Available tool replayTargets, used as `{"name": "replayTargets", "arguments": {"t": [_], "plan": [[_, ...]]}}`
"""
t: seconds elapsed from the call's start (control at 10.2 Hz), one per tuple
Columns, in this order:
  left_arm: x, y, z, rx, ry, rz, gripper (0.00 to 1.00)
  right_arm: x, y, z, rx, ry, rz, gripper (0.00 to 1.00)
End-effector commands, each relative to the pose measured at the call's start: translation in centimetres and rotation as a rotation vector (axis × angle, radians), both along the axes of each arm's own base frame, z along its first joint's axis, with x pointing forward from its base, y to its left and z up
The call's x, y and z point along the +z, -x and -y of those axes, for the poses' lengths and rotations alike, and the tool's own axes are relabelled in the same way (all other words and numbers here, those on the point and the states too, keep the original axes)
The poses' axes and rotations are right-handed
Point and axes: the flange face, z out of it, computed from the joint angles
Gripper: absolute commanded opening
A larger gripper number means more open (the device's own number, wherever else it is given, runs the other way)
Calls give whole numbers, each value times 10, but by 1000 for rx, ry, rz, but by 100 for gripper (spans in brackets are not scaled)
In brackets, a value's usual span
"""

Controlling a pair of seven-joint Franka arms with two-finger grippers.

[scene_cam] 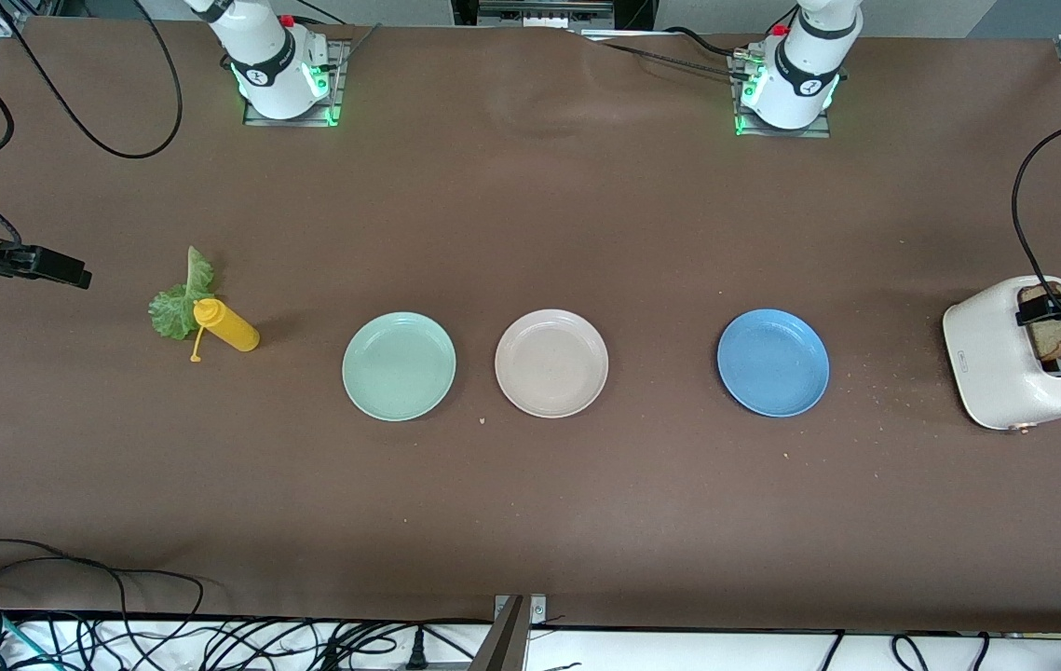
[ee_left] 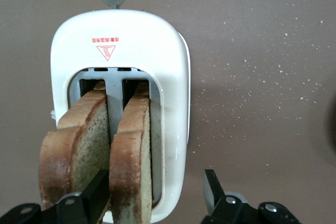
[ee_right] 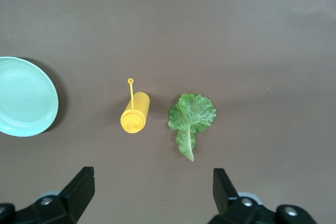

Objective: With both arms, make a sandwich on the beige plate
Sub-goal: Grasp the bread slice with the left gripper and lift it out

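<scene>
I see two bread slices (ee_left: 92, 145) standing in the white toaster (ee_left: 123, 40); my left gripper (ee_left: 157, 192) straddles one loosely, my right gripper (ee_right: 152, 192) hangs wide apart.

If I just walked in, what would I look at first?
Probably the three plates in a row mid-table: mint-green plate, beige plate and blue plate. Then the white toaster at the left arm's end, with two bread slices sticking up and the left gripper around one.

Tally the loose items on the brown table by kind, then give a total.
Round shallow plates (mint-green, pale beige, blue): 3
Brown wholegrain bread slices: 2
White two-slot toaster: 1
Yellow squeeze bottle: 1
Ruffled green lettuce leaf: 1
Total: 8
</scene>
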Motion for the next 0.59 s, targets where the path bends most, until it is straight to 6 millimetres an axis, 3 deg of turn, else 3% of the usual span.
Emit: {"name": "replayTargets", "arguments": {"t": [0.0,0.1,0.3,0.49], "plan": [[0,3,-5,-26,-13,4,16,2,2,-1,2,-15,-1,100],[2,2,-5,-28,-13,7,0,2,2,-1,2,-15,-1,100],[14,0,-4,-23,-13,23,0,2,2,-1,2,-15,-1,100],[51,-3,5,-14,30,54,0,2,2,-1,2,-15,1,100]]}}
